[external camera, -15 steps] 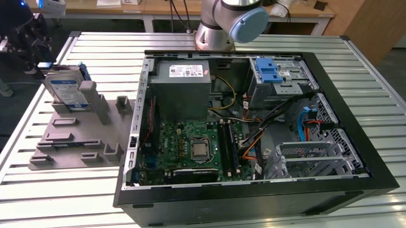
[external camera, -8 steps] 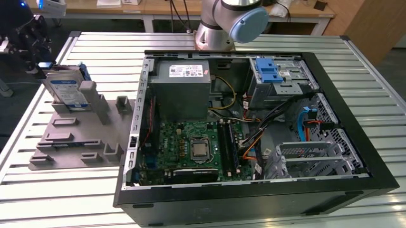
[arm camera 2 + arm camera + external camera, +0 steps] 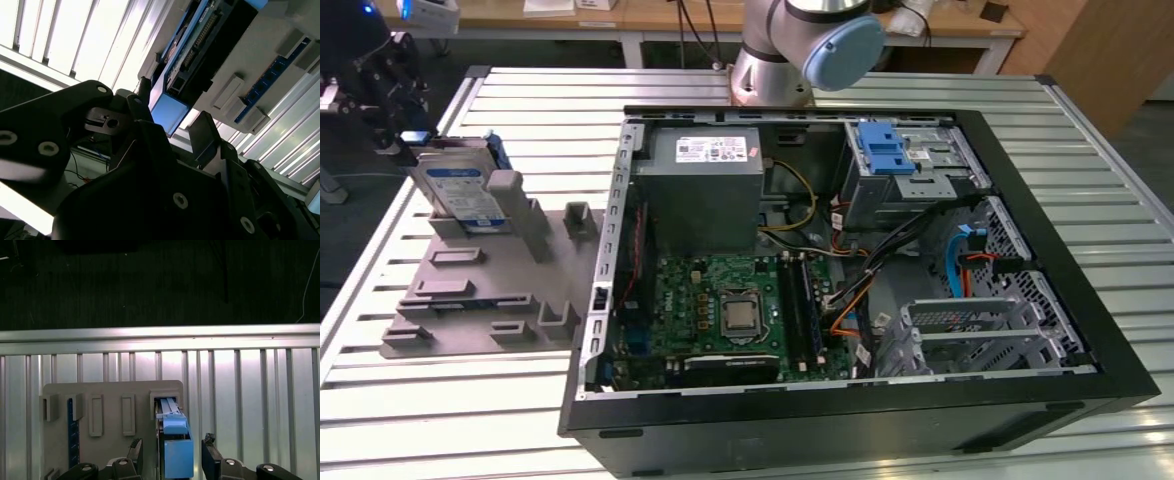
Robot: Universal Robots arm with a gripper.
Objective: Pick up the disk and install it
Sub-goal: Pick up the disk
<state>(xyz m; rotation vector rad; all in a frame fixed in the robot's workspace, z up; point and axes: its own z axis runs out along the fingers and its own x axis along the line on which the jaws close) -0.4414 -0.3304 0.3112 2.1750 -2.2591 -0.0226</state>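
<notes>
Exterior view: disk, silver in a blue carrier, stands on edge in a slot of the grey holder block, on the block's side away from the computer case. The gripper is just beside it.
First wrist view: gripper spread, a finger on either flat face of the disk, a gap showing at each. The disk's long axis runs down the midline between them.
Second wrist view: the disk's blue end sits between the spread fingers.
</notes>
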